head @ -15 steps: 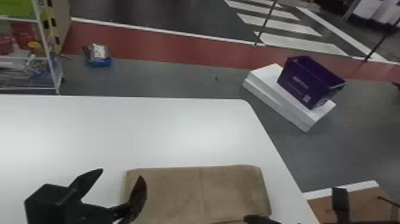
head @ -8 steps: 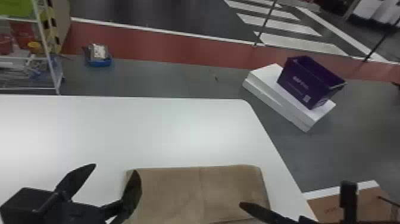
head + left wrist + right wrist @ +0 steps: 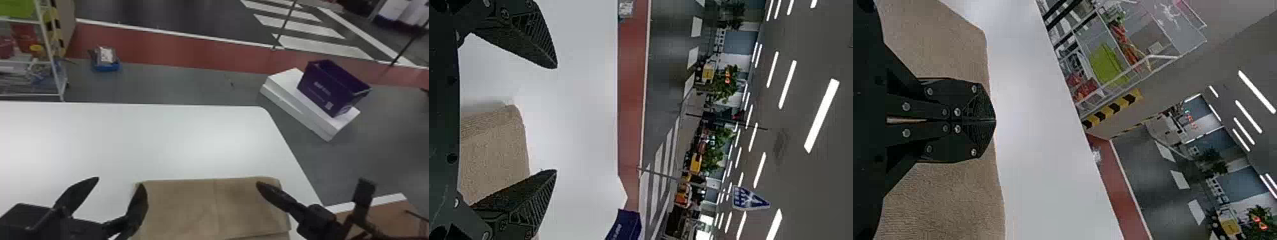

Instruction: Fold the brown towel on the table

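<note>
I have the brown towel [image 3: 191, 204] lying flat on the white table [image 3: 191, 137], at the bottom centre of the head view. It makes a rough rectangle with a faint crease running down it, and another layer peeks out along its bottom edge, towards the right.

My left gripper [image 3: 120, 180] is at the lower left of that view, fingers spread wide and empty. One finger overlaps the towel's left edge as I see it; I can't tell if they touch. My right gripper [image 3: 259, 185] comes in from the lower right, its tip over the towel's upper right part. The right wrist view shows its fingers pressed together, and I see no cloth between them.

Past the table, at the upper right, a purple bin [image 3: 319, 92] sits on white slabs [image 3: 284, 78] on the grey floor [image 3: 178, 84]. At the upper left I've got a blue tray [image 3: 107, 67] on the floor, with a wire-framed shelf [image 3: 49, 44] to its left.
</note>
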Controlling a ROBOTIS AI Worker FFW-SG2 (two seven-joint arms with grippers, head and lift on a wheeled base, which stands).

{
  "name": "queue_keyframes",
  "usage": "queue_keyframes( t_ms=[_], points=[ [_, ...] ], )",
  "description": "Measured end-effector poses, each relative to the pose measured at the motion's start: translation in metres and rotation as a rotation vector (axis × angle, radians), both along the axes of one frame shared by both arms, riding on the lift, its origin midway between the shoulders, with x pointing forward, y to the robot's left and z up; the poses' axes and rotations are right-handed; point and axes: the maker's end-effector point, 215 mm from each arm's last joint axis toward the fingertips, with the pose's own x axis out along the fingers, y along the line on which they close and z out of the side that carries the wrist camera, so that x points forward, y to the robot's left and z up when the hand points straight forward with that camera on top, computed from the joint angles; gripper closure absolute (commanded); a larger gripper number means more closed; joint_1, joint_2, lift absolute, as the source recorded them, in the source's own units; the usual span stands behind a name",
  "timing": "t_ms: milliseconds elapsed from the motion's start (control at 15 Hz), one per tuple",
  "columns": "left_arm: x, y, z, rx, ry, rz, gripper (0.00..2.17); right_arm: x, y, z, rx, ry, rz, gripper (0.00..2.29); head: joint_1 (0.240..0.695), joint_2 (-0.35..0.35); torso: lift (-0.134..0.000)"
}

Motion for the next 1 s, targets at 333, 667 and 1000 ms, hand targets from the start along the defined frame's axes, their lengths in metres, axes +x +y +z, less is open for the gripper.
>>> queue_keyframes(
  t_ms=[333, 667, 1000],
  points=[
    [0.0, 0.003, 0.007, -0.008, -0.01, 0.003, 0.15, 0.009, 0.026, -0.025, -0.156, 0.006, 0.069, 1.9, 0.695, -0.35, -0.124],
    [0.002, 0.013, 0.014, -0.014, -0.019, 0.015, 0.15, 0.002, 0.047, -0.052, -0.194, 0.071, 0.124, 1.9, 0.695, -0.312, -0.124],
    [0.005, 0.016, 0.013, -0.017, -0.018, 0.019, 0.14, -0.001, 0.073, -0.08, -0.213, 0.129, 0.175, 1.9, 0.695, -0.264, -0.124]
  ],
)
